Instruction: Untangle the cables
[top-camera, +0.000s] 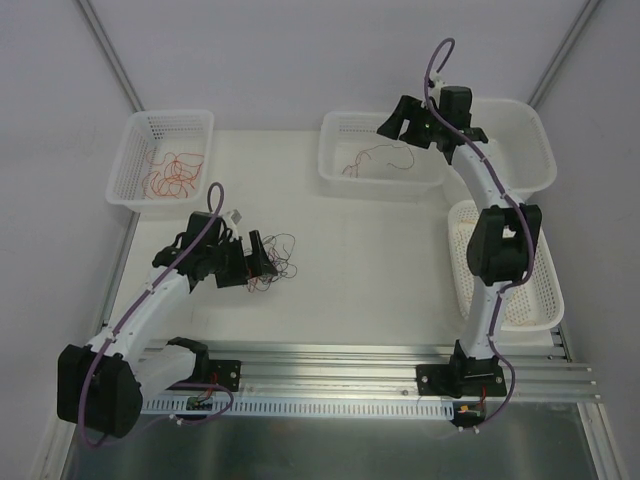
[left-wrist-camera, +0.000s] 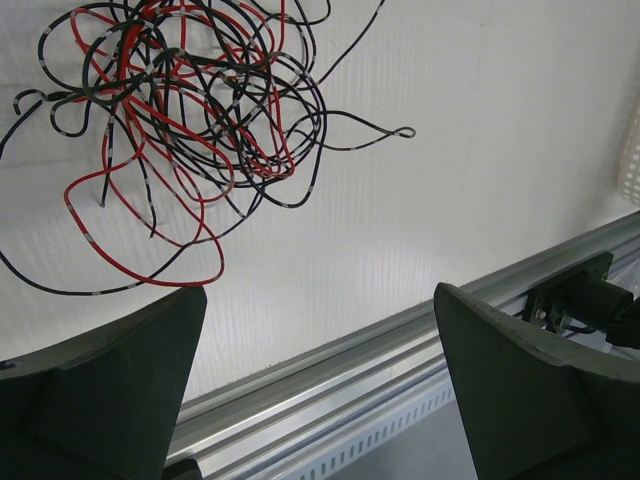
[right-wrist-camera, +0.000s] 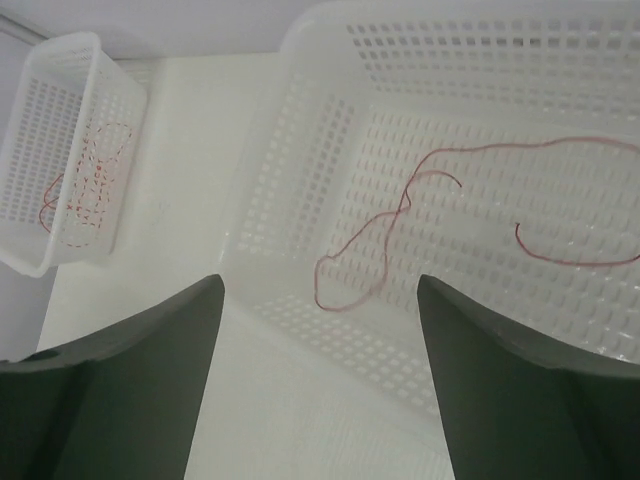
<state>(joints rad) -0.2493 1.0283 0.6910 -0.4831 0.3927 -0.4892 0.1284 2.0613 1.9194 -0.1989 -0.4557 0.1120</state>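
Red and black cables (left-wrist-camera: 190, 110) lie tangled on the white bench (left-wrist-camera: 450, 150), just ahead of the left fingers (left-wrist-camera: 100, 390), spread open and empty. Right fingers (right-wrist-camera: 520, 390) gape above a basket (right-wrist-camera: 300, 150) holding loose reddish strands (right-wrist-camera: 398, 208).

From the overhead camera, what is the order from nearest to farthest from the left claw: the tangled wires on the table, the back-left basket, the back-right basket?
1. tangled wires: on the table, right beside the open left claw.
2. back-left basket: behind the claw, toward the left corner.
3. back-right basket: far across the table, in the right corner.
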